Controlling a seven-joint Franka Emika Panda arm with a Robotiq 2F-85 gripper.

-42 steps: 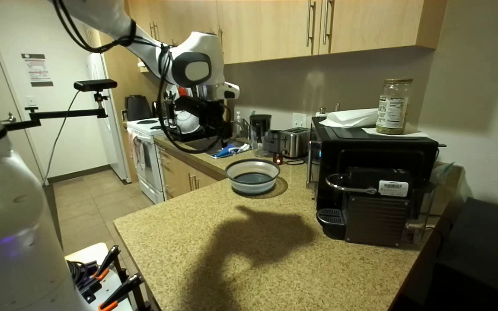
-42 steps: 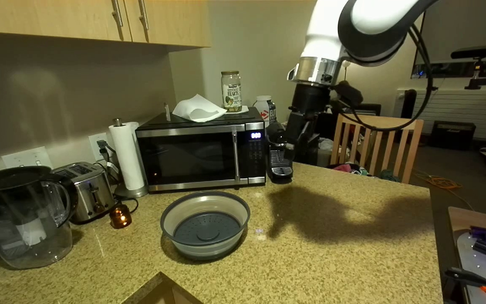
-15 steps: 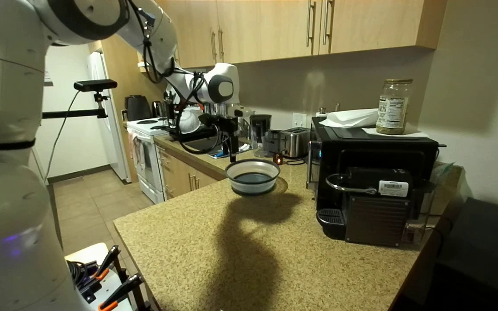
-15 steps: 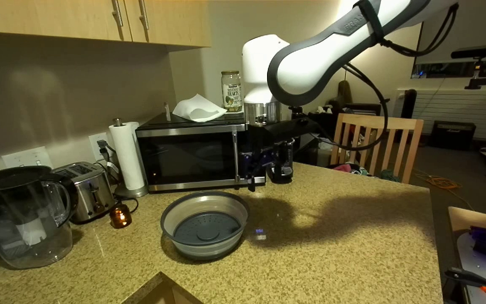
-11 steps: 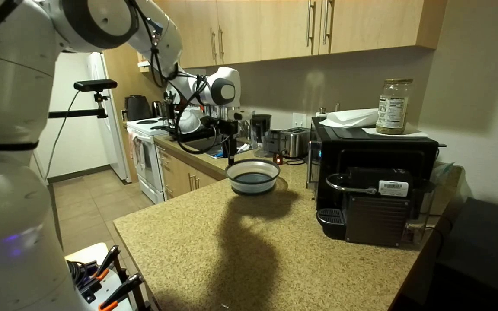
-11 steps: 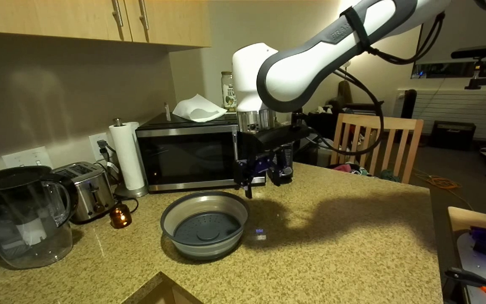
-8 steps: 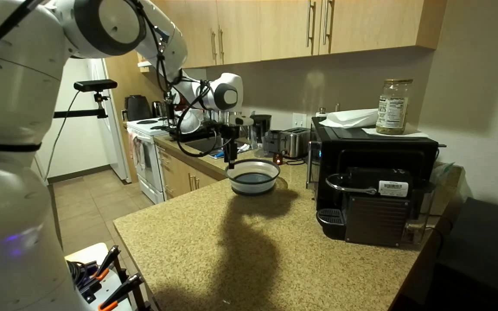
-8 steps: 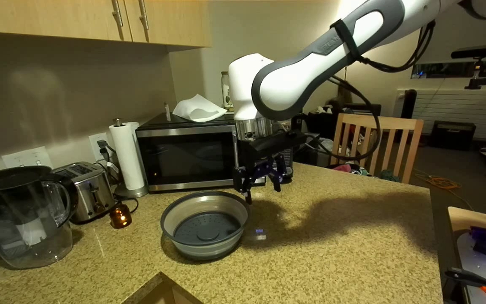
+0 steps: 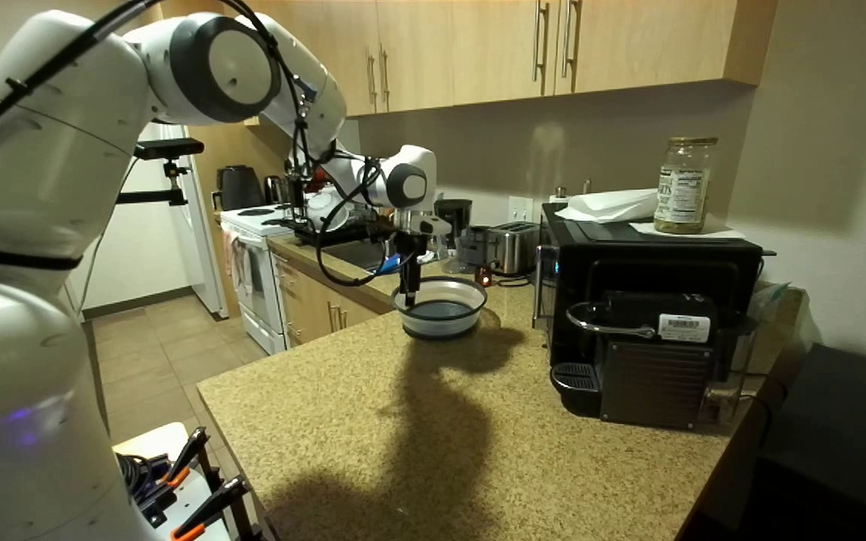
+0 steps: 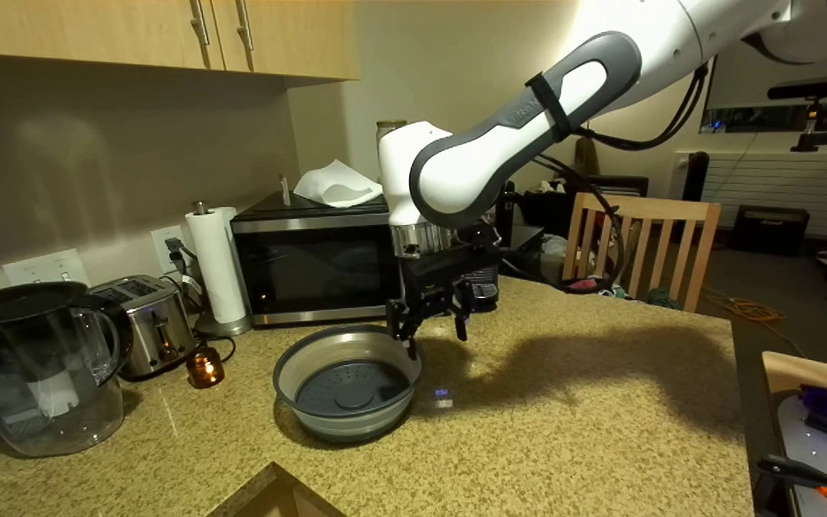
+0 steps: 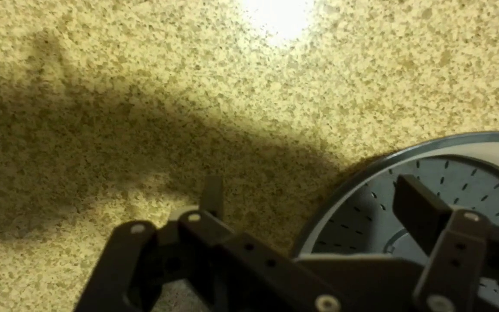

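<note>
My gripper (image 11: 314,201) is open and empty, its fingers spread wide. A round grey-and-white collapsible colander (image 11: 461,182) lies at the lower right of the wrist view, with small slots in its floor. One finger is over the colander's inside and the other is over the counter outside, so the near rim lies between them. In an exterior view the gripper (image 10: 436,341) hangs at the rim of the colander (image 10: 352,429), on the coffee machine's side. The colander also shows in an exterior view (image 9: 440,327), standing upright. Whether a finger touches the rim I cannot tell.
A black microwave (image 10: 320,269) stands behind the colander, with paper (image 10: 338,185) and a jar (image 9: 682,184) on top. A coffee machine (image 9: 655,361) stands beside it. A water pitcher (image 10: 33,366), toaster (image 10: 151,323), amber candle (image 10: 205,368) and paper towel roll (image 10: 218,269) stand nearby.
The arm has swung over and come down to the colander's rim, with the gripper now pointing downward and its fingers spread. The colander has not visibly moved.
</note>
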